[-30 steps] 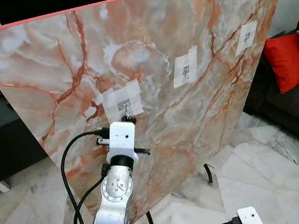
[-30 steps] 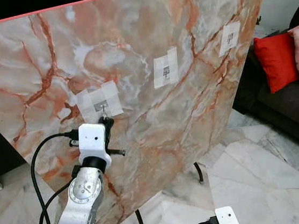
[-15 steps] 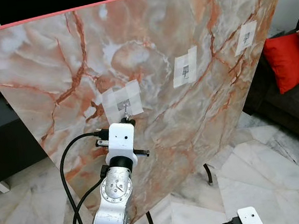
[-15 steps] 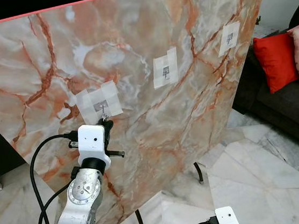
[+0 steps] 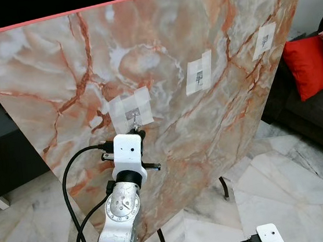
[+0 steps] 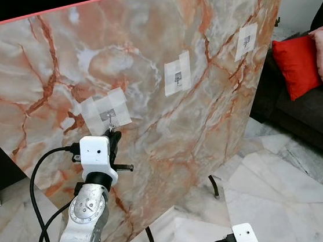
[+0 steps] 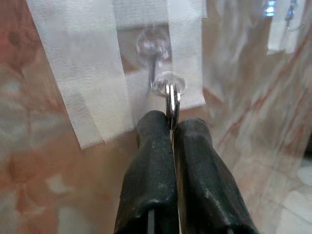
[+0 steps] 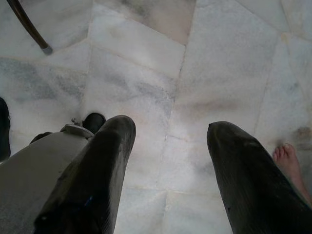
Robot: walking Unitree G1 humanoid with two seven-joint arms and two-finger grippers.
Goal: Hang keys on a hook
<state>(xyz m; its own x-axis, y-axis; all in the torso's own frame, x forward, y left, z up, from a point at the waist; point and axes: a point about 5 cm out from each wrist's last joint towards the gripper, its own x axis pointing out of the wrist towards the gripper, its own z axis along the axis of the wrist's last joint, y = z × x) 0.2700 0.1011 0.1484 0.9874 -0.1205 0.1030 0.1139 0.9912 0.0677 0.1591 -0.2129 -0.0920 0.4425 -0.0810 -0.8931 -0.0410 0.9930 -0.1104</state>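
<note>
A marble-patterned board stands upright with three small hooks taped to it. My left gripper is raised to the leftmost taped hook. In the left wrist view its two black fingers are shut on a thin metal key ring. The ring's top touches the lower end of the clear hook. The keys themselves are hidden. My right gripper hangs open over the marble floor with nothing in it.
Two more taped hooks sit further right on the board. The board's thin dark legs rest on the floor. A red cushion lies on a dark sofa at right. A person's bare foot is near my right gripper.
My left arm has edged slightly left while the gripper stays at the leftmost hook, still shut on the ring. The right arm has not moved.
</note>
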